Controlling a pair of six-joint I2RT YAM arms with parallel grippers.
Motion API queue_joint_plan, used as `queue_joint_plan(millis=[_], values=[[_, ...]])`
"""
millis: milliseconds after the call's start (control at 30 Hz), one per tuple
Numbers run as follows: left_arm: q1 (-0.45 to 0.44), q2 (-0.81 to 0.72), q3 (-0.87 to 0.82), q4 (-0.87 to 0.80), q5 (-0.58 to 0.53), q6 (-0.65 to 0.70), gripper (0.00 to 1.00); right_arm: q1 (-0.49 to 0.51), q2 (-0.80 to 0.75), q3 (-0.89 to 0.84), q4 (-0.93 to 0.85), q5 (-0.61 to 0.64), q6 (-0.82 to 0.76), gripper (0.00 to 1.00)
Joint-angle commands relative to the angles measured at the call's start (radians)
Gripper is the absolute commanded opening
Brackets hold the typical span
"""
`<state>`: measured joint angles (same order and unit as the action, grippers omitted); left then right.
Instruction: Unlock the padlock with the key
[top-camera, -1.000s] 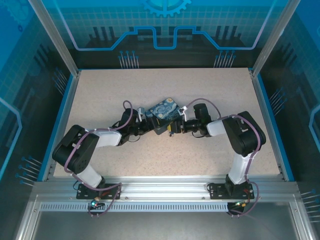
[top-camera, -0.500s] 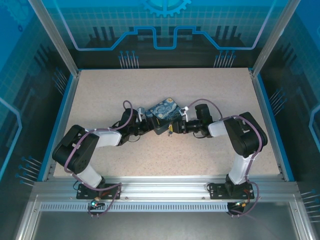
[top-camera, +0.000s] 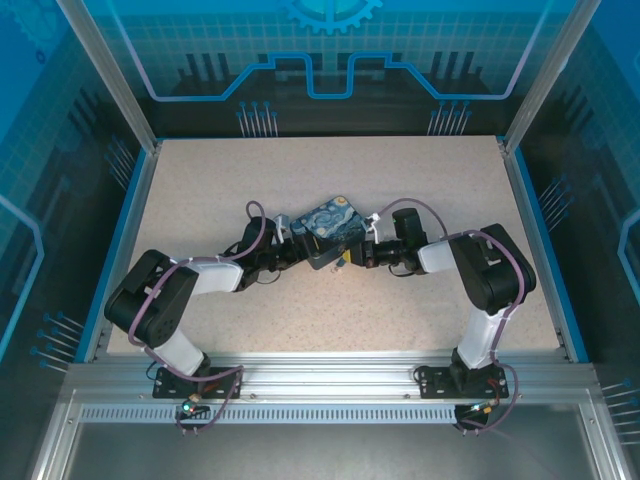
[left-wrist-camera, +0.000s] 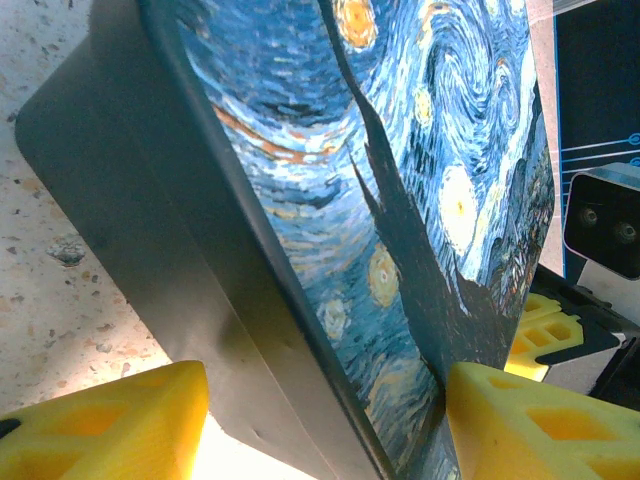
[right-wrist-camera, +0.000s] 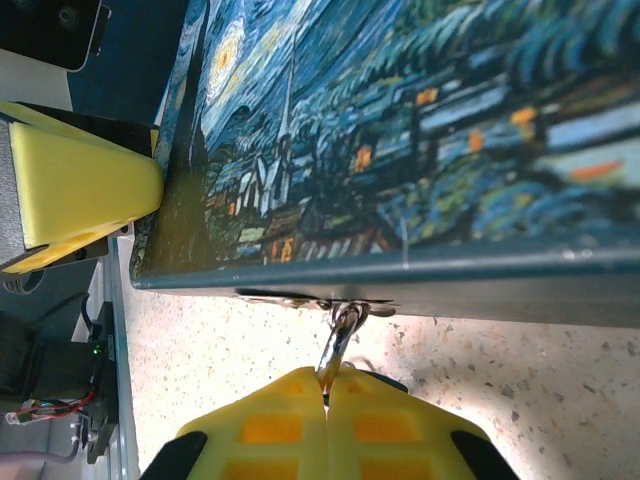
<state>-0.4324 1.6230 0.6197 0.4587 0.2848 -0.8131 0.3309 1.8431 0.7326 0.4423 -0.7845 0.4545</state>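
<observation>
The starry-night tin box (top-camera: 330, 228) lies mid-table, tilted, with my left gripper (top-camera: 300, 246) shut on it; its yellow fingers (left-wrist-camera: 100, 425) press both sides of the tin (left-wrist-camera: 400, 200). At the tin's front edge (right-wrist-camera: 400, 270) a thin silvery shackle (right-wrist-camera: 340, 335) of the padlock hangs from the latch. It runs down between the closed yellow fingertips of my right gripper (right-wrist-camera: 327, 395). The padlock's body hangs behind those fingers. The key is out of view. From above, the right gripper (top-camera: 347, 258) sits against the tin's near right corner.
Speckled beige tabletop (top-camera: 330, 170) is bounded by blue rails and glass walls. The left gripper's yellow finger (right-wrist-camera: 80, 190) shows at the tin's far corner in the right wrist view. Both arms meet at the tin in the middle.
The right arm's elbow has shifted slightly to the right while its gripper stays at the tin's latch. The left arm and the tin have not moved.
</observation>
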Motion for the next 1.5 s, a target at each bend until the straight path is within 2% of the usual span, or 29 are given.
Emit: queue_joint_plan(millis=[0, 333, 500, 700, 1000, 1067, 1267, 1467], values=[[-0.011, 0.015, -0.027, -0.041, -0.024, 0.005, 0.65, -0.026, -0.032, -0.022, 0.033, 0.035, 0.042, 0.02], [-0.010, 0.020, -0.035, -0.036, -0.026, 0.005, 0.65, -0.059, -0.053, -0.111, 0.271, 0.125, 0.232, 0.00], [-0.008, 0.011, -0.035, -0.034, -0.027, 0.005, 0.67, -0.076, -0.107, -0.132, 0.235, 0.157, 0.220, 0.00], [0.011, -0.057, -0.006, -0.073, -0.022, 0.042, 0.75, -0.079, -0.302, -0.154, -0.025, 0.212, 0.065, 0.00], [0.042, -0.301, 0.015, -0.249, -0.148, 0.155, 0.95, -0.051, -0.671, -0.082, -0.652, 0.305, -0.137, 0.00], [0.050, -0.385, 0.000, -0.294, -0.198, 0.179, 0.99, -0.032, -0.744, -0.054, -0.776, 0.326, -0.146, 0.00], [0.061, -0.656, -0.058, -0.424, -0.370, 0.255, 0.99, 0.012, -0.910, -0.006, -1.018, 0.341, -0.104, 0.00], [0.079, -0.828, -0.093, -0.505, -0.451, 0.285, 0.99, 0.050, -0.957, -0.005, -1.131, 0.331, -0.043, 0.00]])
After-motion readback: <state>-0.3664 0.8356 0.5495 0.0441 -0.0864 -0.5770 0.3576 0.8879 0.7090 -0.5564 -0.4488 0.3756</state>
